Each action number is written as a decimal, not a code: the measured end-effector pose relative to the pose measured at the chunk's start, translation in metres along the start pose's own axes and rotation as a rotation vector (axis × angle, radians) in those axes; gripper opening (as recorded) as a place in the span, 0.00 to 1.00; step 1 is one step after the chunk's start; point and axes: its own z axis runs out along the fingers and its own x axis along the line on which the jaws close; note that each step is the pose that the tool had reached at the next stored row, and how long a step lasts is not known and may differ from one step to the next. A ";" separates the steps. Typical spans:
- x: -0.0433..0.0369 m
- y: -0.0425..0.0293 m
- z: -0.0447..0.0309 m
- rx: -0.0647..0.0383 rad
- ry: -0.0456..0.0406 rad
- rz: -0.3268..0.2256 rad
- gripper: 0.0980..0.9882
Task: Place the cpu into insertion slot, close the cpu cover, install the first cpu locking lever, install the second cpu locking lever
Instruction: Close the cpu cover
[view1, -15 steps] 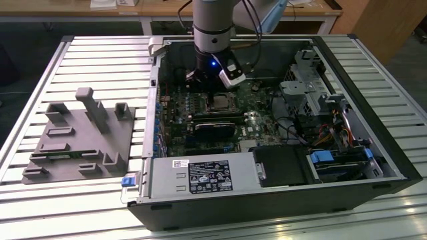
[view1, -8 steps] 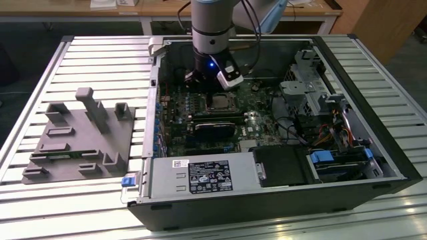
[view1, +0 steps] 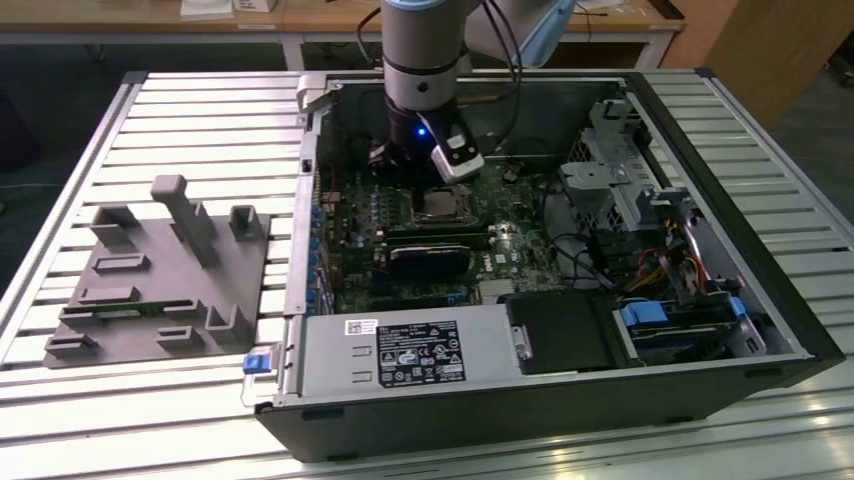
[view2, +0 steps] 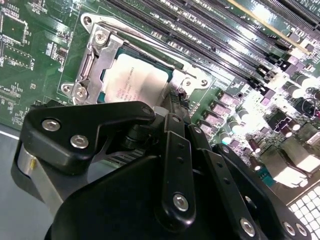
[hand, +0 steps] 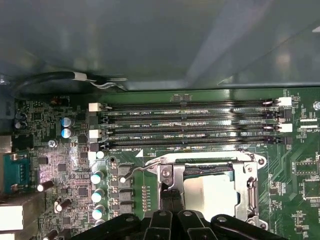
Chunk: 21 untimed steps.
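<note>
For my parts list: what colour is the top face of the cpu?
The cpu is pale silver-white; second wrist view shows it best.

An open black computer case (view1: 534, 400) lies on the slatted metal tabletop (view1: 200, 110); a grey moulded fixture (view1: 160, 290) sits beside it, toward the exterior view's left edge.

The open case (view1: 310, 200) admits entry from above, but the arm (view1: 424, 60) fills the exterior view's upper centre, just above the insertion slot (view1: 416, 208). A black card (view1: 427, 262) lies just below the slot, a drive cage (view1: 607, 190) crowds the exterior view's right, and a power supply (view1: 400, 352) the lower centre.
</note>
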 end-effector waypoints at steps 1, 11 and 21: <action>0.0000 0.0000 0.0002 0.000 0.0000 0.002 0.01; 0.0000 0.0000 0.0005 -0.002 0.0001 0.003 0.01; -0.0032 0.0002 0.0006 -0.002 0.0010 0.003 0.01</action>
